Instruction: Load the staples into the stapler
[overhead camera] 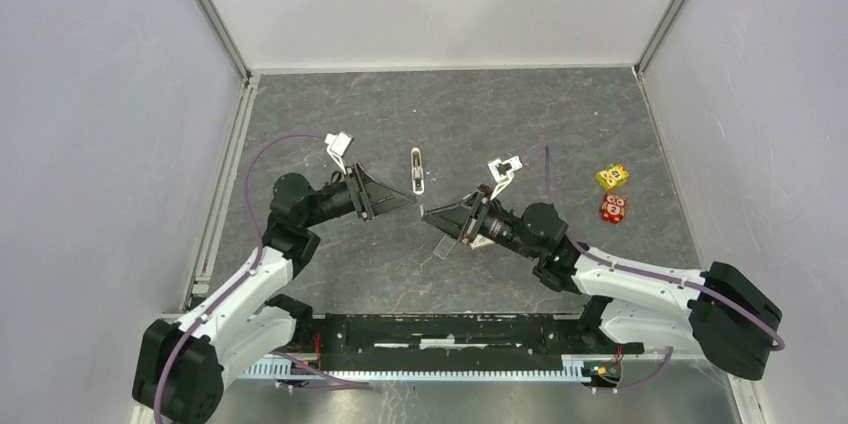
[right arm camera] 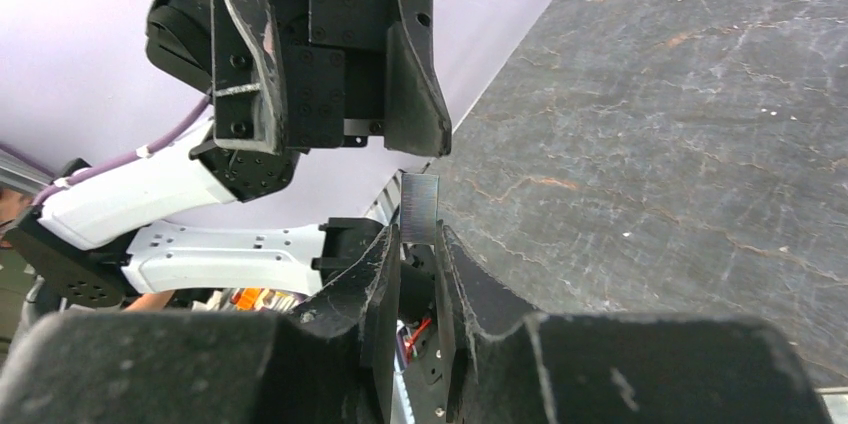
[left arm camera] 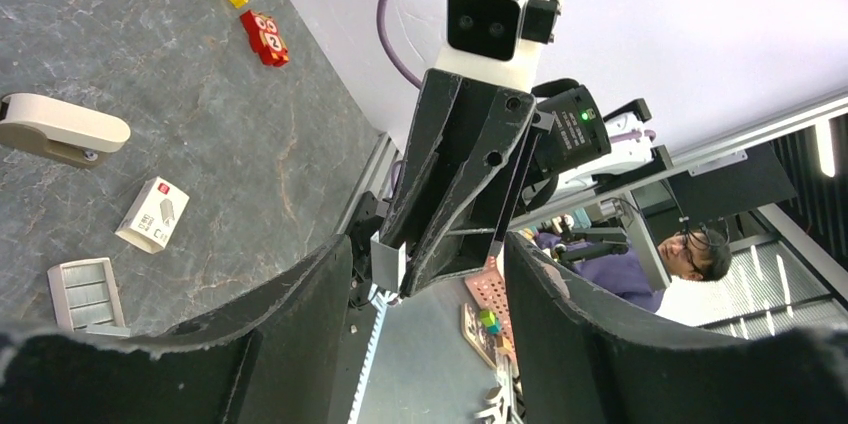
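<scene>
Ideally the right tool (right arm camera: 418, 236), clenched on the staples (right arm camera: 420, 206), waits while the released left tool (overhead camera: 411, 203) just ahead grips them squarely.

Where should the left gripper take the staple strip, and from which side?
Probably the free end of the strip, which sticks out past the fingertips of the right gripper shut on it. Come head-on from the opposite side, where the open left gripper faces it; the other end is covered.
</scene>
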